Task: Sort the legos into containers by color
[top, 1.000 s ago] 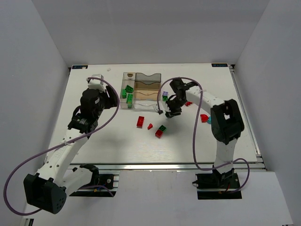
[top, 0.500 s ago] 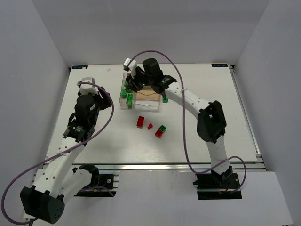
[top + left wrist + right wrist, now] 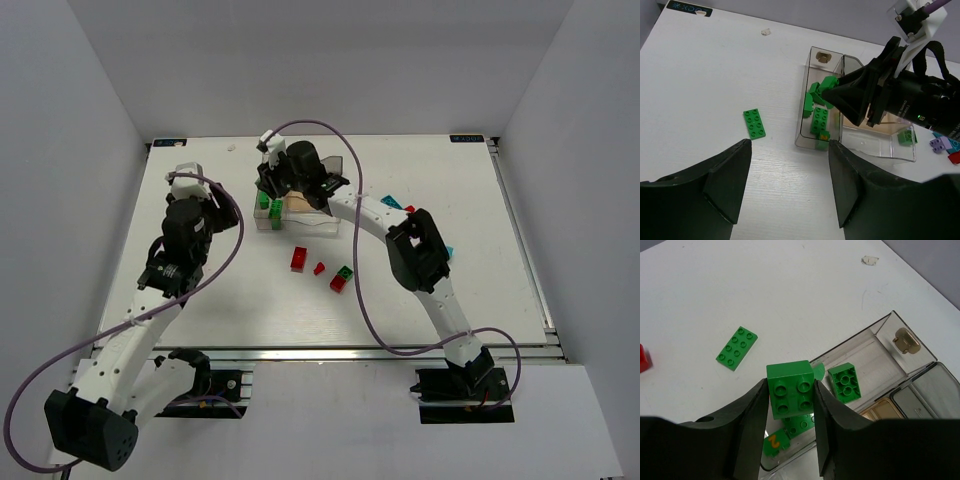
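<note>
- Right jaws gripped one green lego [image 3: 790, 389] over the tray [image 3: 855, 334], narrow compartment.
- Left jaws stood open, empty.
- One flat green plate [image 3: 754, 123] lay on desk [image 3: 700, 75] ahead of left jaws.

We count one clear tray [image 3: 802, 140] and at least eight green bricks [image 3: 846, 382]: four in its narrow compartment [image 3: 870, 347], one between the right fingers [image 3: 747, 430], three on the table [image 3: 200, 300]. Also on the table are four red bricks [image 3: 298, 258], two light blue bricks [image 3: 390, 202] and one lilac brick [image 3: 937, 145].
</note>
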You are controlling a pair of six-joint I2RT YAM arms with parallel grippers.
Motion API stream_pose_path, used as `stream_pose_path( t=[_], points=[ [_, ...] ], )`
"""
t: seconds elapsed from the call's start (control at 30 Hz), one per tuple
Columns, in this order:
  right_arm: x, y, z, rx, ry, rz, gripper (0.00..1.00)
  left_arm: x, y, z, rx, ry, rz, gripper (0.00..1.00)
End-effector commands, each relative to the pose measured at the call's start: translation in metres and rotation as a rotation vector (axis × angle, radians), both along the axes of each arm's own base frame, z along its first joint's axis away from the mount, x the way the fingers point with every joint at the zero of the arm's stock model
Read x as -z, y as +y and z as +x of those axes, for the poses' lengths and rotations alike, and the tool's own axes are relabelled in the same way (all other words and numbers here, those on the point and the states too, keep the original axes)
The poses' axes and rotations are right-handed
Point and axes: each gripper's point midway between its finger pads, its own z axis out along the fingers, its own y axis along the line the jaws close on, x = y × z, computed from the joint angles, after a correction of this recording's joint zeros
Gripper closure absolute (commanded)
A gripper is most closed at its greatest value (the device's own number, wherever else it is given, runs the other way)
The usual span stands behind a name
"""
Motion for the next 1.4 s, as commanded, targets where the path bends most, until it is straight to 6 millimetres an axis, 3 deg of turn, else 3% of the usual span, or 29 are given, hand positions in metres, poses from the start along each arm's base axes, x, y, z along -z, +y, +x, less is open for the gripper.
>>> stream_pose_path(
  t=[0.0, 0.2, 0.37, 0.4, 0.43, 0.47, 0.5, 0.53, 0.57, 0.6, 0.63, 0.67, 0.7, 0.73, 0.77, 0.8, 0.83, 0.87, 0.9, 0.97, 1.0, 1.03, 1.07, 1.1, 1.13, 1.2, 1.23, 1.33, 1.37],
  points=[
    [-0.023, 0.009, 0.010, 0.007, -0.055, 0.077, 0.59, 0.002, -0.002, 0.002, 0.011, -0.001, 0.003, 0.27],
    [-0.039, 0.003, 0.009, 0.006, -0.073, 0.088, 0.39, 0.022, -0.016, 0.011, 0.073, 0.074, 0.010, 0.25],
    [-0.067, -0.010, 0.000, 0.009, -0.053, 0.113, 0.37, 0.040, -0.021, 0.017, 0.085, 0.137, 0.019, 0.23],
    [-0.072, -0.016, 0.000, 0.008, -0.042, 0.114, 0.43, 0.043, -0.021, 0.018, 0.087, 0.145, 0.022, 0.23],
    [-0.078, -0.018, -0.010, -0.037, -0.020, 0.119, 0.49, 0.046, -0.022, 0.019, 0.084, 0.149, 0.021, 0.24],
    [-0.086, -0.031, -0.023, -0.068, 0.009, 0.104, 0.61, 0.054, -0.022, 0.021, 0.080, 0.169, 0.025, 0.27],
    [-0.087, -0.042, -0.033, -0.118, 0.038, 0.091, 0.98, 0.058, -0.022, 0.022, 0.081, 0.181, 0.026, 0.31],
    [-0.116, -0.054, -0.061, -0.242, 0.043, 0.126, 1.00, 0.062, -0.019, 0.024, 0.066, 0.193, 0.019, 0.49],
    [-0.093, -0.068, -0.085, -0.308, 0.111, 0.080, 1.00, 0.073, -0.021, 0.027, 0.063, 0.227, 0.023, 0.60],
    [-0.094, -0.080, -0.112, -0.433, 0.152, 0.105, 1.00, 0.081, -0.020, 0.029, 0.053, 0.253, 0.008, 0.79],
    [-0.118, -0.099, -0.132, -0.474, 0.126, 0.132, 1.00, 0.087, -0.017, 0.033, 0.040, 0.276, -0.003, 0.87],
    [-0.090, -0.114, -0.154, -0.492, 0.219, 0.119, 1.00, 0.089, -0.017, 0.038, 0.033, 0.292, -0.016, 0.89],
    [-0.087, -0.123, -0.172, -0.528, 0.257, 0.121, 0.88, 0.109, -0.019, 0.044, 0.034, 0.355, -0.025, 0.89],
    [-0.100, -0.140, -0.183, -0.520, 0.234, 0.120, 0.68, 0.117, -0.020, 0.047, 0.022, 0.390, -0.050, 0.86],
    [-0.097, -0.148, -0.192, -0.508, 0.244, 0.104, 0.29, 0.124, -0.015, 0.052, 0.001, 0.419, -0.064, 0.78],
    [-0.074, -0.161, -0.202, -0.477, 0.301, 0.070, 0.21, 0.134, -0.020, 0.064, -0.004, 0.458, -0.070, 0.68],
    [-0.085, -0.175, -0.210, -0.454, 0.262, 0.073, 0.11, 0.139, -0.016, 0.068, -0.027, 0.485, -0.087, 0.48],
    [-0.085, -0.182, -0.216, -0.436, 0.248, 0.071, 0.11, 0.145, -0.012, 0.074, -0.046, 0.501, -0.092, 0.41],
    [-0.066, -0.194, -0.222, -0.402, 0.278, 0.054, 0.11, 0.140, -0.014, 0.085, -0.052, 0.489, -0.099, 0.35],
    [-0.086, -0.209, -0.232, -0.361, 0.198, 0.090, 0.11, 0.161, -0.013, 0.097, -0.078, 0.532, -0.083, 0.25],
    [-0.073, -0.217, -0.236, -0.318, 0.229, 0.092, 0.11, 0.158, -0.009, 0.106, -0.104, 0.539, -0.087, 0.24],
    [-0.091, -0.224, -0.240, -0.298, 0.142, 0.123, 0.11, 0.174, -0.005, 0.111, -0.132, 0.579, -0.064, 0.23],
    [-0.096, -0.231, -0.240, -0.263, 0.104, 0.137, 0.11, 0.178, 0.001, 0.116, -0.154, 0.591, -0.056, 0.23],
    [-0.096, -0.242, -0.242, -0.203, 0.051, 0.143, 0.11, 0.172, 0.001, 0.125, -0.163, 0.586, -0.054, 0.23],
    [-0.103, -0.247, -0.238, -0.171, -0.007, 0.161, 0.11, 0.182, 0.008, 0.128, -0.190, 0.610, -0.041, 0.23],
    [-0.105, -0.257, -0.238, -0.139, -0.037, 0.156, 0.11, 0.178, 0.014, 0.137, -0.214, 0.602, -0.036, 0.23],
    [-0.098, -0.261, -0.237, -0.126, -0.023, 0.148, 0.12, 0.178, 0.015, 0.140, -0.217, 0.601, -0.034, 0.23],
    [-0.099, -0.265, -0.240, -0.142, -0.052, 0.155, 0.33, 0.185, 0.021, 0.148, -0.242, 0.624, -0.021, 0.25],
    [-0.099, -0.265, -0.241, -0.151, -0.054, 0.156, 0.47, 0.194, 0.021, 0.149, -0.247, 0.647, -0.014, 0.25]
  ],
)
